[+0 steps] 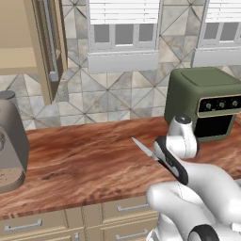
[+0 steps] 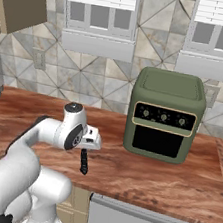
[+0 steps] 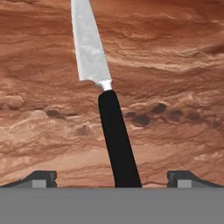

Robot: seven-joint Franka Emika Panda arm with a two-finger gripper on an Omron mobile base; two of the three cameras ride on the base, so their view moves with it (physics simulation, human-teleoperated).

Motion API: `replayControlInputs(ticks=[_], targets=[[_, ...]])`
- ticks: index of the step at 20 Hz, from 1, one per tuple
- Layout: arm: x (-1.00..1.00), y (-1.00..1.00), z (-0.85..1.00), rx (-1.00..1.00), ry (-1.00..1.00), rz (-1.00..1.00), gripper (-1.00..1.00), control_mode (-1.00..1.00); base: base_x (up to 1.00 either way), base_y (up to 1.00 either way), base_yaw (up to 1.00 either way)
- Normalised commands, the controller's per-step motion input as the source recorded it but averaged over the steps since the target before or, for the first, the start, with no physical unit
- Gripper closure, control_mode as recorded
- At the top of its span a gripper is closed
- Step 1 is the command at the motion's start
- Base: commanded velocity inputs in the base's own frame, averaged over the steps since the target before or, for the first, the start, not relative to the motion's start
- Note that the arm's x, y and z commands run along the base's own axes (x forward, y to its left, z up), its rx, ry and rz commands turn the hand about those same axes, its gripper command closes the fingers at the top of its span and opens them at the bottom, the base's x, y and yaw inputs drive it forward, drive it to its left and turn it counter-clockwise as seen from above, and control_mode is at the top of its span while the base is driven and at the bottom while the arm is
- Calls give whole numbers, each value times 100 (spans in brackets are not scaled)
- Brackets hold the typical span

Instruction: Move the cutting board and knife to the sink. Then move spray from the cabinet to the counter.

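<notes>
Hand view pretty much sums up where things stand: knife [image 3: 105, 100] flat on the counter [image 3: 175, 65], black handle running back between the two fingertips [image 3: 41, 178], silver blade pointing away. Claw [image 3: 112, 180] wide open, straddling the handle but gripping nothing, both tips well clear of it on either side. Can't tell how high the tips sit above the wood.

So, judging by that, knife not picked up yet, let alone dropped in a sink. Still sitting on the countertop just to the left of the green toaster oven [image 1: 204, 101], near the front edge. In the right base view only the handle end [image 2: 83, 162] pokes out below the hand [image 2: 90, 139], again left of the oven.

Cutting board: no sign of it near the oven in these frames, so no way to say whether that half is sorted or not. Same for the sink.

Spray part looks untouched as well. Wall cabinet [image 1: 21, 42] up and well to the left of the oven, door swung open, visible bit of shelf bare, no bottle spotted. Grey coffee machine [image 1: 10, 141] under it, not the target.

Best guess: early days, knife grab about to happen, nearly everything else still to do.
</notes>
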Motion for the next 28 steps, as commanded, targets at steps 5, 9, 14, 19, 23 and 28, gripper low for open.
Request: replayControlInputs(ticks=[5,9,14,19,23,28], targets=[[10,0,-42,0,0,0,-100,-100,0,0,0],[4,0,-36,0,0,0,-100,-100,0,0,0],[2,0,-40,0,0,0,-100,-100,0,0,0],[3,0,-47,0,0,0,-100,-100,0,0,0],[0,0,-41,0,0,0,-100,-100,0,0,0],[0,0,-36,-1,-1,0,-100,-100,0,0,0]])
